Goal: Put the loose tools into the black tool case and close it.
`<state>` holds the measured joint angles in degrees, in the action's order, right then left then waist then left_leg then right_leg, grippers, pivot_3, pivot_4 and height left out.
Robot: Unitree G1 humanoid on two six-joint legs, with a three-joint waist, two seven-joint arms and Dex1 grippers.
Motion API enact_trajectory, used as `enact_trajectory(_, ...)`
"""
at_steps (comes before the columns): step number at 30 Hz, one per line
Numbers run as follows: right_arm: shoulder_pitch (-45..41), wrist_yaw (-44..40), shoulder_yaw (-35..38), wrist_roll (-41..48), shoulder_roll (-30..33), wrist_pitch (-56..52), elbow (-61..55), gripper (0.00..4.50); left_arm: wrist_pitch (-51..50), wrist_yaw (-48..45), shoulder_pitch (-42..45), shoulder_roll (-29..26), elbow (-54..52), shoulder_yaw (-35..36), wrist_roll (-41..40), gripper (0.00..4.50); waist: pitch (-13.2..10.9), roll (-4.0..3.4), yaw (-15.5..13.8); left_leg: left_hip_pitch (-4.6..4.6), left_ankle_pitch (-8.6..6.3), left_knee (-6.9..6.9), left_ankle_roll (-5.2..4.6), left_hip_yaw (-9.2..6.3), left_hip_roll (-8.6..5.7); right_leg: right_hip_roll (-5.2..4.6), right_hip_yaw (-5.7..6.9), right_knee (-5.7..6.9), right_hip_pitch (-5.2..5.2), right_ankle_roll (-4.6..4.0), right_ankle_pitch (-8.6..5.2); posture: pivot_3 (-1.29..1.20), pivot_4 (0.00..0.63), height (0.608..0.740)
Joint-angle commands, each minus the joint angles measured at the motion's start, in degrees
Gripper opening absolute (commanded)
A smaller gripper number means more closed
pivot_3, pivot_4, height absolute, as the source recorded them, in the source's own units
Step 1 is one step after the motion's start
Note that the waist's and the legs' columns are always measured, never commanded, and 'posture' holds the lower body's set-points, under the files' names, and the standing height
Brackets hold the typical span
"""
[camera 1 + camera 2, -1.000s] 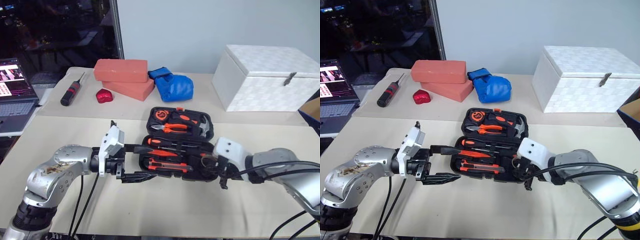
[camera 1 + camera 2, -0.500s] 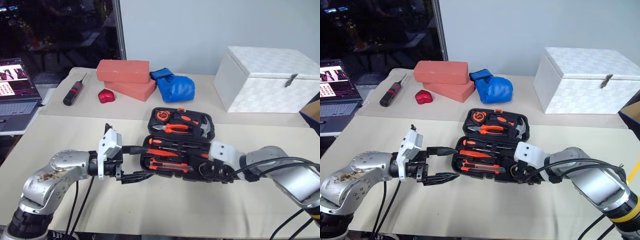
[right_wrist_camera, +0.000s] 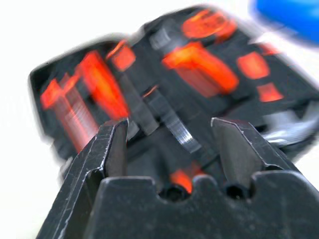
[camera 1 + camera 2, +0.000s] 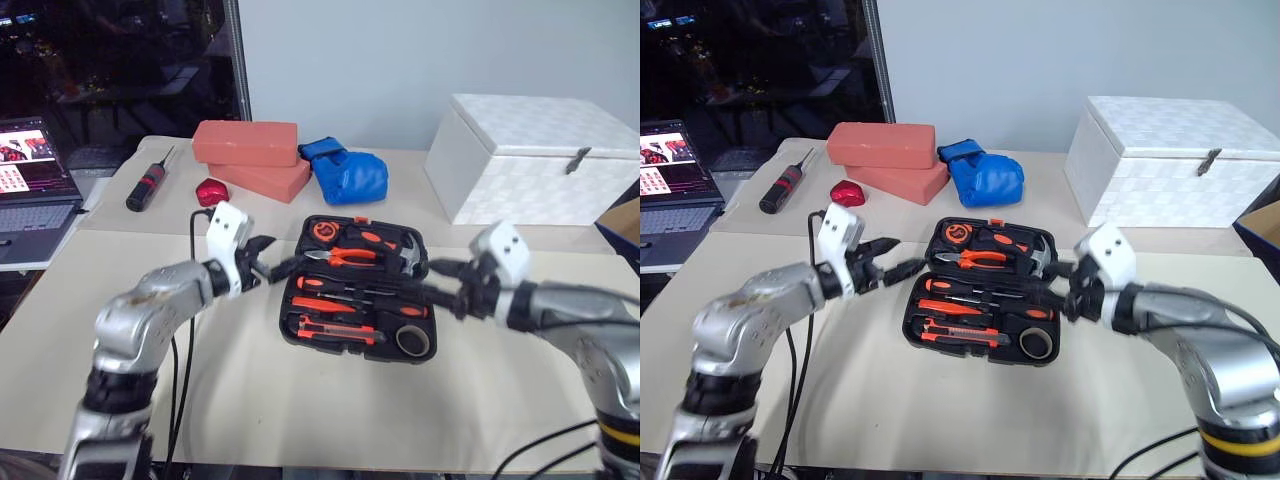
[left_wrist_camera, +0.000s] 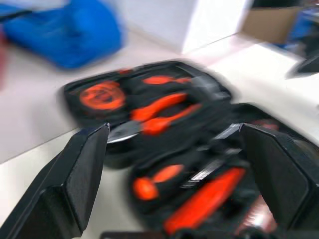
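The left gripper hangs with its 2 fingers spread wide and empty, just off the left edge of the black tool case. The right gripper hangs at the case's right edge, jaws parted, holding nothing. The case lies open on the table, 2 slim screwdrivers, a utility knife and the tape roll seated inside. A white box stands well behind.

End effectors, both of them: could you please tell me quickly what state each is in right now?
Left end effector: open, holding nothing, beside the case.
Right end effector: open, holding nothing, at the case's other side.
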<state>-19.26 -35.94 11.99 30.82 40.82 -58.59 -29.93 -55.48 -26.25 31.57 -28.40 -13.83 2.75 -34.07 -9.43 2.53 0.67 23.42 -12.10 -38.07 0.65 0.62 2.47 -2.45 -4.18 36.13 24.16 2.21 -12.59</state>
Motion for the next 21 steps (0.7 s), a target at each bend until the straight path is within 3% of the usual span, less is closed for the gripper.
enact_trajectory(1,-6.45,8.69,1.63,-2.28,-2.5,-6.39,8.28,3.1,-7.5,4.71,8.03,2.8,9.89,-0.08,1.42,4.5,0.0,0.0,0.19,-0.02,0.04,-0.01,0.01,-0.01,0.0,0.0,0.01,0.02,-0.02,-0.01,0.02,0.0,0.15,0.74)
enact_trajectory(4,-12.77,10.92,-3.01,-6.02,-3.73,-4.95,18.81,3.1,-3.8,7.32,16.69,7.38,23.34,-0.33,5.65,4.5,-0.01,-0.01,0.19,0.02,0.08,0.0,-0.04,0.0,-0.02,0.0,0.01,-0.02,0.03,-0.06,0.09,0.0,0.15,0.74)
enact_trajectory(10,-22.05,12.91,-4.69,-9.24,-7.02,-3.74,35.67,3.1,4.67,3.87,28.23,10.01,46.59,-2.49,12.04,4.5,-0.01,-0.03,0.61,0.21,0.1,0.26,-0.09,-0.02,-0.05,0.01,0.0,-0.09,0.23,-0.48,0.34,0.0,0.15,0.74)
enact_trajectory(14,-27.6,10.46,-7.24,-11.19,-8.86,-0.77,48.12,3.1,12.97,4.64,35.25,13.0,63.5,-0.23,14.92,4.5,-0.02,-0.04,0.55,0.43,0.07,0.31,-0.14,-0.04,-0.07,-0.02,0.03,-0.23,0.36,-0.46,0.34,0.0,0.15,0.74)
enact_trajectory(17,-29.25,8.66,-8.65,-11.95,-8.86,0.15,52.05,2.37,15.78,4.07,37.48,13.85,69.51,0.87,16.05,3.77,-0.02,-0.05,0.54,0.56,0.04,0.32,-0.17,-0.07,-0.11,-0.07,0.06,-0.33,0.39,-0.4,0.32,0.0,0.15,0.74)
enact_trajectory(21,-30.05,5.97,-10.6,-13.08,-8.41,0.26,54.65,1.04,17.2,1.58,38.25,14.74,72.58,0.47,17.73,2.32,-0.02,-0.05,0.52,0.9,0.05,0.28,-0.16,-0.12,-0.2,-0.15,0.06,-0.24,0.74,-0.32,0.37,0.0,0.15,0.74)
